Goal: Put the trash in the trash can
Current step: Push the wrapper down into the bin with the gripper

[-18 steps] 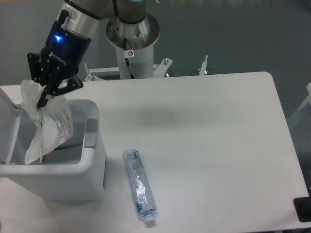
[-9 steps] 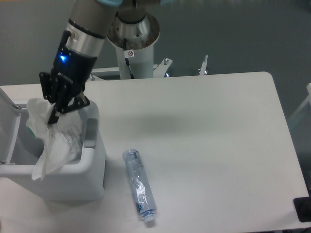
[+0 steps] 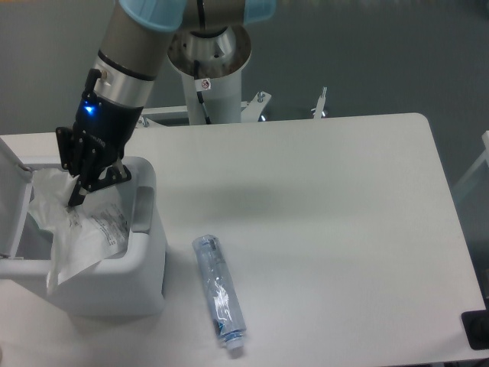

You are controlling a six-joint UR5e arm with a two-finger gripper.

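At the left edge of the white table (image 3: 321, 199): one trash can (image 3: 145, 260), pale grey-white, boxy with rounded corners, its flap lid (image 3: 11, 199) raised at the far left so the top stands open. Over the opening: one black gripper (image 3: 76, 195), blue light lit on its body, fingers pointing down and pinching the upper edge of the wrapper (image 3: 80, 237). Wrapper: white, wrinkled, translucent, small dark print on its face; upper part held in the gripper, lower part draped into the open can and hanging over the can's near rim. Right of the can, well apart from it, on the bare tabletop: one bottle (image 3: 219, 294), slim, clear plastic, blue-white label, lying on its side with the cap end toward the table's near edge, untouched by the gripper. Behind the table: the arm's pale round pedestal (image 3: 208, 73), with the arm reaching from it down and left to the can.
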